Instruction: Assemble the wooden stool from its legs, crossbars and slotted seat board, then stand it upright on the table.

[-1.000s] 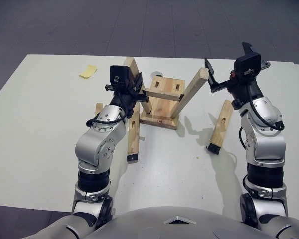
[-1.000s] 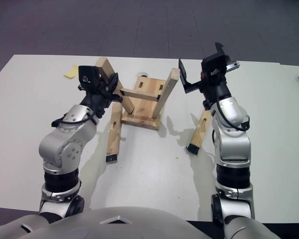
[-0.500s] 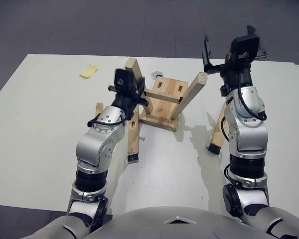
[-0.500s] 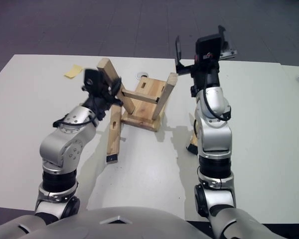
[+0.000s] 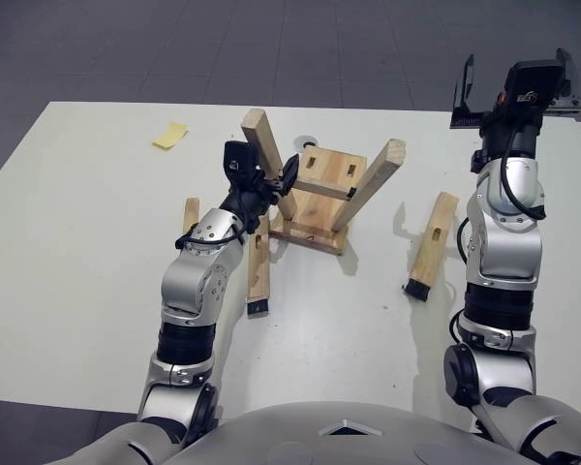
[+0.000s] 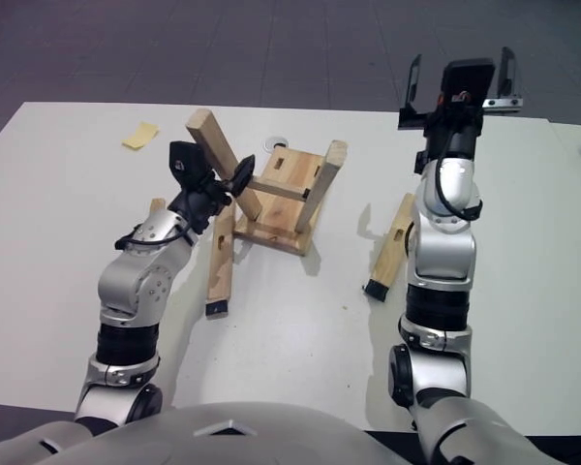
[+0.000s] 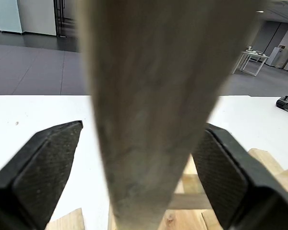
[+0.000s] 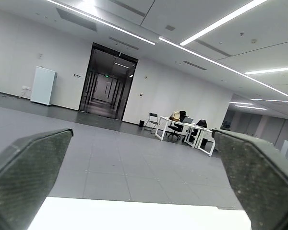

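The slotted seat board (image 5: 321,205) lies on the white table (image 5: 87,242) with two legs standing up from it, the left leg (image 5: 267,155) and the right leg (image 5: 372,180), joined by a crossbar (image 5: 316,186). My left gripper (image 5: 268,174) is open and straddles the left leg (image 7: 153,120); one of its pads (image 7: 38,177) stands a little off the wood. My right gripper (image 5: 514,81) is open and empty, raised high above the table's right side, clear of the stool. Two loose legs lie flat, one (image 5: 259,263) beside my left arm, one (image 5: 432,242) by my right arm.
A short wooden piece (image 5: 191,213) lies left of the near loose leg. A yellow note (image 5: 171,137) sits at the back left, and a round hole (image 5: 305,143) in the table lies behind the stool. The front of the table is bare.
My right arm has swung right and up, away from the stool's right leg. My left gripper has turned and spread its fingers around the left leg.
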You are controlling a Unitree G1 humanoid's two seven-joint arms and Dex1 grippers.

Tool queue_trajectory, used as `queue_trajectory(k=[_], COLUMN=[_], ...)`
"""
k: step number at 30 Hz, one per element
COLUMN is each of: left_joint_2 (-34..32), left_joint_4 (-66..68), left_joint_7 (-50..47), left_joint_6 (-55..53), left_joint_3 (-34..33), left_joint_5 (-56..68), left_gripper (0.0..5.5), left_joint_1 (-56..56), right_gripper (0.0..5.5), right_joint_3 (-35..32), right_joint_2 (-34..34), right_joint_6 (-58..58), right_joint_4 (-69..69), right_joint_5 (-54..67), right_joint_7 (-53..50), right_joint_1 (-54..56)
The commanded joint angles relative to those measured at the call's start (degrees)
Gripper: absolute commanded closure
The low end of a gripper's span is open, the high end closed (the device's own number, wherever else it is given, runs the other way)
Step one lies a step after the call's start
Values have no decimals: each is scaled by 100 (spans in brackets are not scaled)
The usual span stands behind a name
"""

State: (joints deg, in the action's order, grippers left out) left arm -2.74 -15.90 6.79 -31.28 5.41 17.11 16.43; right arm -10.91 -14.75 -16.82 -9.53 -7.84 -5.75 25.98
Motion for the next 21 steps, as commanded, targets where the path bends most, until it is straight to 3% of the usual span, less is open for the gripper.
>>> queue_trajectory(k=[1,5,16,21], left_joint_2=[44,20,316,398], left_joint_4=[-263,-538,-355,-410], left_joint_7=[178,276,32,-86], left_joint_6=[14,-112,-39,124], left_joint_3=[280,499,527,209], left_joint_5=[-53,-50,-145,-119], left_gripper=[77,13,13,13], left_joint_1=[174,233,526,609], right_gripper=[10,10,10,10], right_joint_3=[-189,-109,408,248], right_joint_2=[-125,-5,294,379], right_joint_6=[-43,-111,-135,-353], right_joint_4=[-76,-118,105,217], right_joint_5=[-135,-188,-497,-507], right_joint_7=[-127,-182,-385,-604], right_joint_1=[-354,-536,-348,-418])
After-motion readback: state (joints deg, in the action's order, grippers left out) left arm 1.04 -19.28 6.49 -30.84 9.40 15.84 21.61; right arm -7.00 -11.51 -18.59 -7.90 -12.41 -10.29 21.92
